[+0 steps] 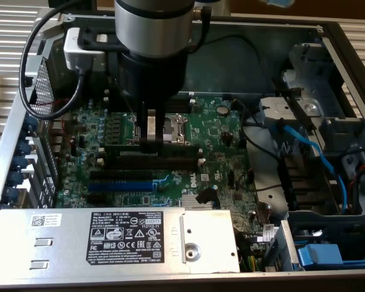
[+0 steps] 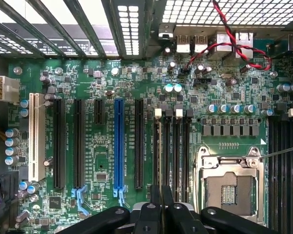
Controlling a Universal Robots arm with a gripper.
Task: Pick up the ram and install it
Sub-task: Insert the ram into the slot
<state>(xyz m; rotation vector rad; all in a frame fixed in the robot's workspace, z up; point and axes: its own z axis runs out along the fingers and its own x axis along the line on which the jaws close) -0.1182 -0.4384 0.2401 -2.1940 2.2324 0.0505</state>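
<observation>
Ram (image 1: 176,148) is lying lengthwise along the bank of long black slots (image 2: 178,151) on the green motherboard (image 1: 222,137). It is running from the exterior view's left to its right, just beside the CPU socket (image 1: 173,126). Whether it is seated fully down in its slot, cannot tell.

Gripper (image 1: 151,143) is standing straight down over the board and pinching the ram at its upper edge, somewhat toward the exterior view's left of the stick's middle. In the wrist view the gripper (image 2: 161,195) is showing its two black fingers (image 2: 155,197) drawn close together, with a thin gap between them in line with the slot bank. White end clips (image 2: 178,112) are showing at the far ends of those slots.

Blue slot (image 2: 118,146) is sitting among the black expansion slots, apart from the bank and untouched. A red wire (image 2: 234,46) is looping near the rear ports.

In the exterior view, a grey power supply (image 1: 128,234) with a black label is lying along the near side of the open case. A blue cable (image 1: 319,155) is curving through the drive bay at the exterior view's right. A black cable (image 1: 33,73) is hanging off the arm at the exterior view's left.
</observation>
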